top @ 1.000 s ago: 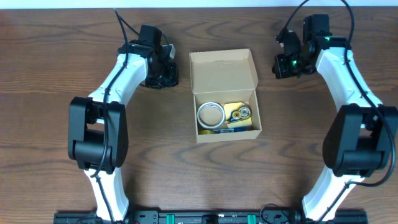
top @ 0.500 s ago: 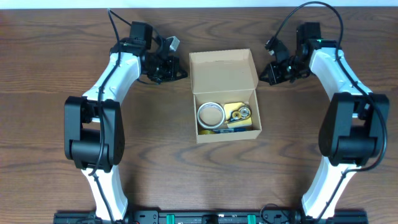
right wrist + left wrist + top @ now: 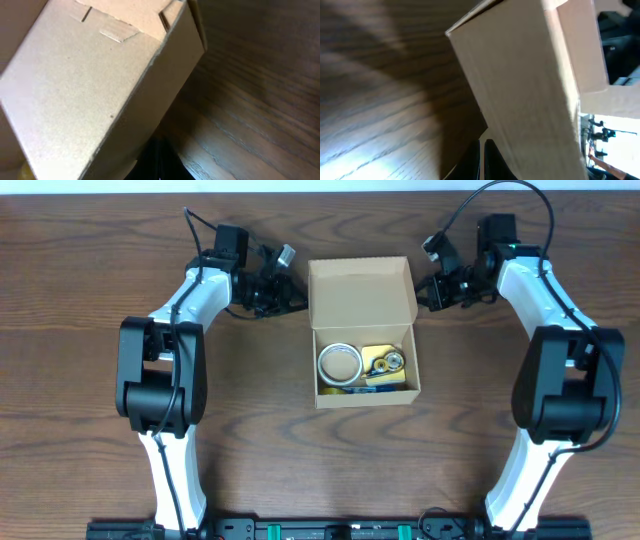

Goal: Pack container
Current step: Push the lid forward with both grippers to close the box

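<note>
Wood table (image 3: 80,400): container (image 3: 360,292) flap between left fingers (image 3: 287,296), right fingers (image 3: 431,292).

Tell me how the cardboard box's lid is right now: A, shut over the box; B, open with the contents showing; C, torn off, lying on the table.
B: the flap lid of the container stands open, and a tape roll shows inside.

Looks like a robotics lab: dark wood-grain bench (image 3: 80,440), white-and-black left arm (image 3: 188,300) and right arm (image 3: 545,285) mounted on a black rail (image 3: 330,532) at 6 o'clock.
</note>
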Robot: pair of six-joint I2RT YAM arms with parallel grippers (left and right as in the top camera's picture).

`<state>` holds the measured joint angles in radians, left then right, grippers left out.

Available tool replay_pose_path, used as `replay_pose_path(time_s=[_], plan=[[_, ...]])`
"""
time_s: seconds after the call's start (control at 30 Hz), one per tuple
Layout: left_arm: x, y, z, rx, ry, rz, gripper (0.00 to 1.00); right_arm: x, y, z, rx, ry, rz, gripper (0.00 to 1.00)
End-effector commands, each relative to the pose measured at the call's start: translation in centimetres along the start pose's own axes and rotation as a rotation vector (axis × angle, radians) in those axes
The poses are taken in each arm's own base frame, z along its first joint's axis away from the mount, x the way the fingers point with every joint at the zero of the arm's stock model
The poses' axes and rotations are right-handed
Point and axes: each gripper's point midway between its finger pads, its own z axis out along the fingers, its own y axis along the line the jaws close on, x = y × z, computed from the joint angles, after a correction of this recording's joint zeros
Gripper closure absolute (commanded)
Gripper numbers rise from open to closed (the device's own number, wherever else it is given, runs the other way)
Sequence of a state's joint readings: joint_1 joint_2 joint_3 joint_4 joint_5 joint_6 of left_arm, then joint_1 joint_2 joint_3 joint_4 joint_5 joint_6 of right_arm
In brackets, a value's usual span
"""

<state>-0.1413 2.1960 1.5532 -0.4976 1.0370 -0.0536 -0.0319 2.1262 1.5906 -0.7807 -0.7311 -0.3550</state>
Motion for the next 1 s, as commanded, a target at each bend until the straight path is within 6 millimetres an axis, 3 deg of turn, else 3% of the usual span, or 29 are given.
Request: replay_pose_path(time_s=[0.0,0.27,0.47,0.97], plan=[[-0.8,-0.9,-0.5,0.07,-0.017,0.011,0.95,0.0,-0.1,0.6,-0.109,-0.034,0.021,0.99],[-1.8,-3.1,-0.8,0.191,-0.044,0.086,0.94,0.0,0.4,1.3,-0.212,-0.064,0.022,0.99],[-1.7,-3.5,-0.9,0.214,-0.042,0.092,0.94,-1.1,1.5,0.9,-0.281,-0.122,-0.007,0.99],[-1.8,-6.1,-1.7,0.363,-0.039,0.152,0.94,-0.9,3.3,1.1,-0.344,-0.107,-0.005,0.99]])
